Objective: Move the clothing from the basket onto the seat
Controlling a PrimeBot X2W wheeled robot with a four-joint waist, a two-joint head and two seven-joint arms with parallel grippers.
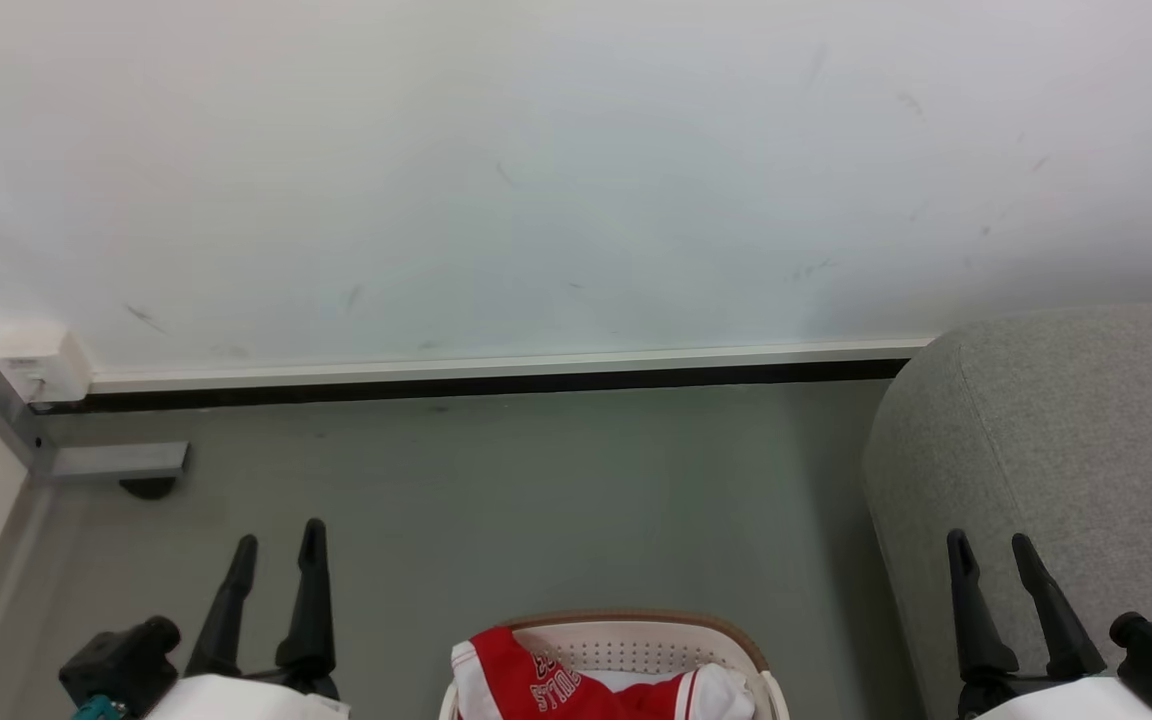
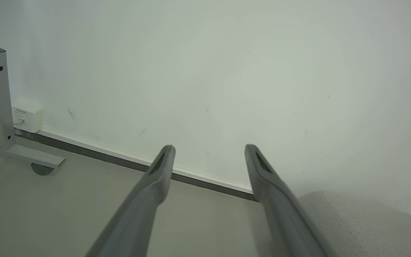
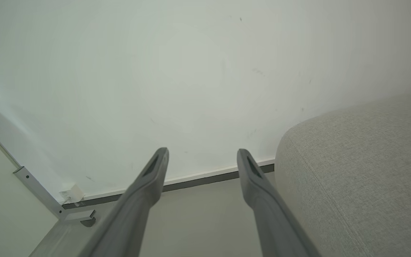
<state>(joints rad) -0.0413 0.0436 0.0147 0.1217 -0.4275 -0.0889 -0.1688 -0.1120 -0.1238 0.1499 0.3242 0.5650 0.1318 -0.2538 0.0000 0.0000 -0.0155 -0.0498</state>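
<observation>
The red clothing [image 1: 536,680] with white trim and lettering lies bunched in the cream basket [image 1: 656,632] at the bottom middle of the head view, cut off by the frame edge. The grey seat [image 1: 1046,430] stands to the right, with its rounded edge [image 3: 355,171] also in the right wrist view and a corner [image 2: 355,221] in the left wrist view. My left gripper [image 1: 278,536] hangs open left of the basket, fingers [image 2: 162,167] spread with nothing between them. My right gripper [image 1: 988,542] is open in front of the seat, fingers [image 3: 157,171] also empty.
A white wall [image 1: 576,170] with a dark baseboard [image 1: 476,385] runs across ahead. A metal partition foot [image 1: 111,462] and a small white box [image 1: 41,362] sit at the left corner. Grey floor [image 1: 556,500] lies between the basket and the wall.
</observation>
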